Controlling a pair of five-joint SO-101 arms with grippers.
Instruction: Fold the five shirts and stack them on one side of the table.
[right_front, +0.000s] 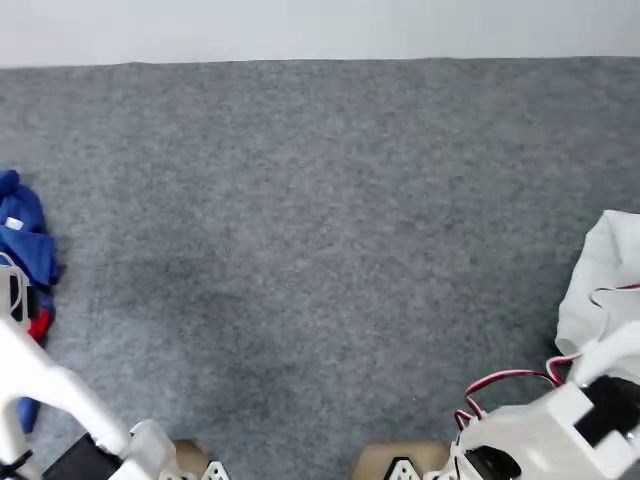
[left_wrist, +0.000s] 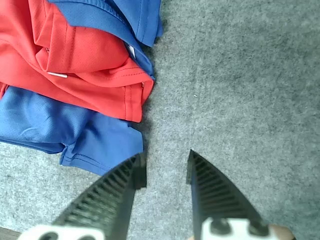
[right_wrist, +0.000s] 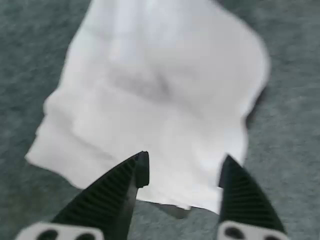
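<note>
- Hovering the left gripper (left_wrist: 165, 170) over the grey felt (left_wrist: 240, 75), just beside a heap of shirts, jaws spread apart and gripping nothing
- Heaped at the table's left edge in the high view: a red shirt (left_wrist: 85, 65) crumpled among blue fabric (left_wrist: 75, 132) that shows both over and under it; impossible to tell whether one blue shirt or two
- Seemingly dumped there as unsorted stock, with nothing in the heap folded yet
- Holding the right gripper (right_wrist: 185, 175) above the near hem of a white shirt (right_wrist: 155, 90), jaws wide open and clasping nothing
- Lying folded into a compact, layered packet at the table's right edge, well apart from the coloured heap
- Probably kept to the two sides so as to leave the felt between them as folding room
- Judged to be already under way: the white shirt folded, no shirt spread flat
- Likely needing a low pinch on a single hem next, with some risk of catching two layers at once in the red and blue tangle
</note>
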